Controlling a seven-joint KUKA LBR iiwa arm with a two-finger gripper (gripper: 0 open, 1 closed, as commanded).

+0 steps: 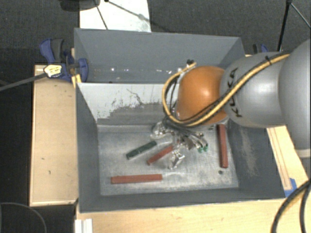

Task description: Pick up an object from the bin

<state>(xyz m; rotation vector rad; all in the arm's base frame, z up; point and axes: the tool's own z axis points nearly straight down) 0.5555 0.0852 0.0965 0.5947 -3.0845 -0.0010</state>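
Note:
My gripper (176, 149) is down in the middle of the bin, just under the orange wrist cover. A short red-brown stick (158, 156) lies slanted right at its left side, its right end touching or tucked under the gripper's metal parts. A dark green stick (141, 150) lies slanted just left of that one, its upper end near the gripper. A small green bit (203, 148) shows at the gripper's right side.
A long red-brown stick (136, 179) lies flat near the bin's front wall, to the left. Another red-brown stick (222, 147) lies lengthwise along the right wall. The arm and its cover hide the back right of the bin floor.

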